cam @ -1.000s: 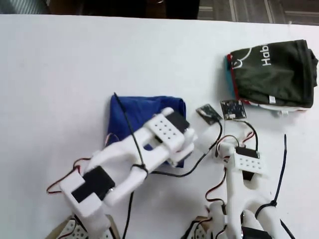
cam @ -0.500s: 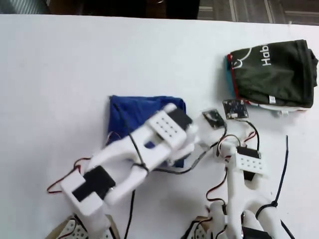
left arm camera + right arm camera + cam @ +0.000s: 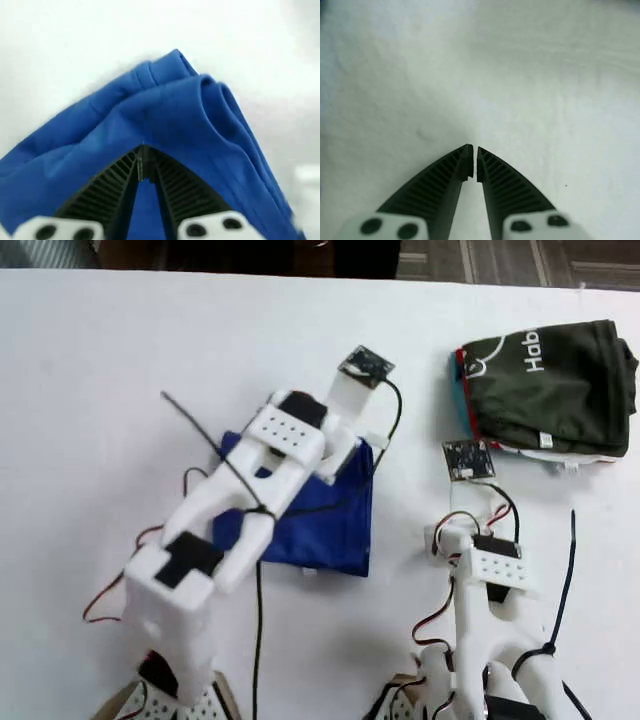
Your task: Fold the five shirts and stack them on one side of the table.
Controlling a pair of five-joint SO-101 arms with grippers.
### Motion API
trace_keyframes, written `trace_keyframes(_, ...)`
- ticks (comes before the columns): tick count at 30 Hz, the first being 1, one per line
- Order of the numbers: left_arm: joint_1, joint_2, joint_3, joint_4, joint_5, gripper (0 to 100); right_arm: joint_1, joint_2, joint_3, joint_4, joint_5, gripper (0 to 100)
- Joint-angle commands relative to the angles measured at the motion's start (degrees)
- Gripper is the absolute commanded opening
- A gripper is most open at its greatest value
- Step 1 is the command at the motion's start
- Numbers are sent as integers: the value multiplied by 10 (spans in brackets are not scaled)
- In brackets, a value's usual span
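A folded blue shirt lies flat at the middle of the white table. My left arm stretches across it to its far right corner. In the left wrist view my left gripper is shut, its tips resting on the blue shirt near a rolled edge. At the far right sits a stack of folded shirts, dark green on top, with red, blue and white edges below. My right gripper is shut over bare table, and its arm stands near the front, right of the blue shirt.
Loose cables run from both arms over the table near the front edge. The left and far parts of the table are bare white surface. A gap of table separates the blue shirt from the stack.
My left arm has swung from the blue shirt's near right side to its far right corner, uncovering the near part of the shirt. The right arm and the stack stay put.
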Motion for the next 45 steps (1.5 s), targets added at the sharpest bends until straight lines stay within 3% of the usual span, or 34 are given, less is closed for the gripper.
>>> trace_keyframes(1, -1, 28, -67, -16, 55, 27, 45, -6, -7, -11, -60, 21)
trace_keyframes(4, 0, 62, -127, -12, 91, 27, 87, -6, -7, -30, -98, 22)
trace_keyframes(18, 0, 284, -380, -6, 90, 27, 76, 0, -5, -44, -101, 23)
trace_keyframes(34, -50, 308, -756, 329, 89, 30, 73, -6, -13, -38, -101, 25)
trace_keyframes(40, -109, 288, -815, 366, 59, 28, 6, 0, -158, 128, -103, 33)
trace_keyframes(45, -177, 182, -718, 366, 55, 28, -68, 1, -297, 234, -104, 134)
